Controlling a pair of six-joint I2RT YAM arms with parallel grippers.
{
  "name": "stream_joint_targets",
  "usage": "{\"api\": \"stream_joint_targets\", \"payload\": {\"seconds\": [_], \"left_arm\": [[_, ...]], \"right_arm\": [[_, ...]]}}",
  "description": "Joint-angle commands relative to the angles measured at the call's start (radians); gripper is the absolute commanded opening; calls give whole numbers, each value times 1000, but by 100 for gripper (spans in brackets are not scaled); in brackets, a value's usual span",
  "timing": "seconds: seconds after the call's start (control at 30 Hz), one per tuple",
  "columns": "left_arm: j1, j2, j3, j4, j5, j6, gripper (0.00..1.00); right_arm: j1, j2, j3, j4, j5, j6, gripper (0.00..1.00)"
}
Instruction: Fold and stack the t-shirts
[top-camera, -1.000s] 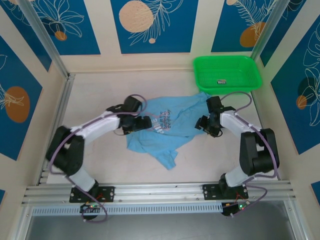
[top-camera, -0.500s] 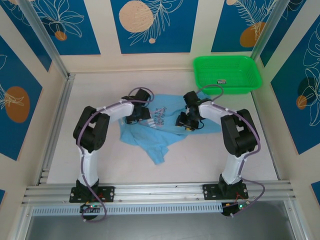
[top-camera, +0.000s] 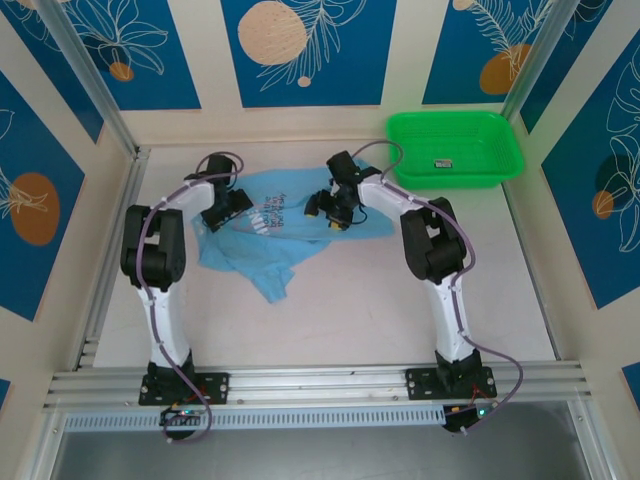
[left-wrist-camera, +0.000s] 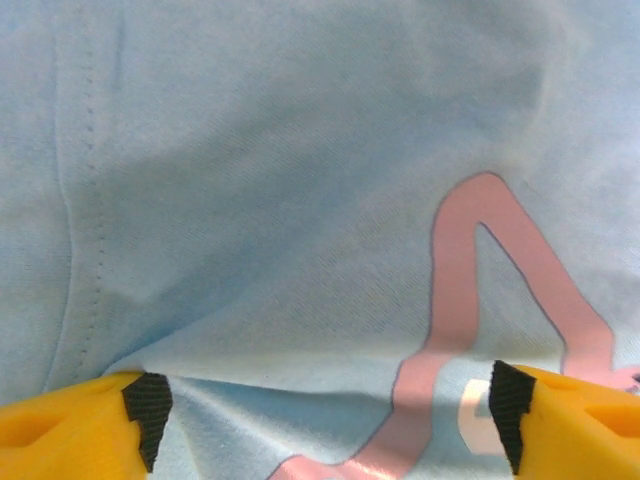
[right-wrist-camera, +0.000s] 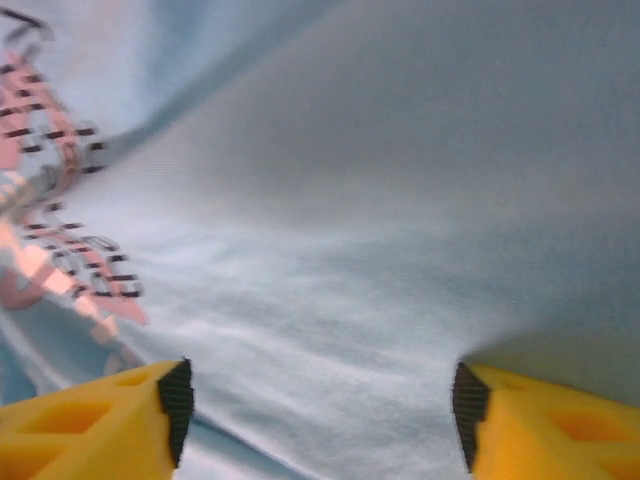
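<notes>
- The light blue t-shirt (top-camera: 300, 232) is lying rumpled on the far half of the table (top-camera: 420, 300), left of centre, with its long axis running left to right
- One corner is trailing off toward the near edge on the left side, and the pink-and-white lettering (top-camera: 268, 212) is facing up on the left part of the shirt
- The left gripper (top-camera: 228, 208) is bearing down on the shirt's left side, its yellow fingers (left-wrist-camera: 60, 432) standing spread wide with blue cloth and a pink stroke lying between them
- The right gripper (top-camera: 326, 208) is bearing down right of the lettering, jaws likewise parted, the cloth puckering around the tips
- The green basket (top-camera: 480, 140) is sitting in the far right corner, just beyond the shirt's right end
- Compared with half a second ago, the whole shirt is lying further left and closer to the back wall, and both arms are reaching further out
</notes>
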Motion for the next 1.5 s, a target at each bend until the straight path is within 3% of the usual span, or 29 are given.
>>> {"api": "stream_joint_targets", "payload": {"seconds": [0.0,0.17,0.27,0.33,0.43,0.5,0.6,0.77,0.9,1.0,1.27,1.33,1.47], "left_arm": [[3,-127,8,-52,67,38,91],[-53,-437,-215,18,34,-15,97],[-128,-577,-378,39,34,-55,90],[-187,-662,-491,51,36,-71,86],[-273,-782,-640,50,5,-91,79],[-297,-839,-710,34,-3,-106,78],[-309,-876,-819,107,85,-130,74],[-320,-807,-896,306,317,-104,72],[-324,-724,-882,339,343,-75,71],[-323,-666,-868,367,342,-57,60],[-324,-610,-838,330,263,-24,15],[-323,-623,-830,309,248,-17,3],[-324,-691,-785,186,180,10,0]], "right_arm": [[4,-97,96,-86,-2,-57,77],[-29,-418,-198,63,93,-98,78],[-95,-593,-487,191,112,-102,78],[-177,-673,-685,281,74,-109,77],[-303,-699,-828,322,-41,-154,74],[-328,-656,-842,327,-28,-190,74],[-326,-548,-762,252,17,-212,71],[-332,-434,-656,216,44,-215,61],[-329,-371,-585,177,79,-222,57],[-328,-316,-536,143,71,-233,49],[-329,-244,-463,80,75,-233,25],[-324,-245,-461,83,66,-241,14],[-302,-295,-486,111,64,-266,2]]}}
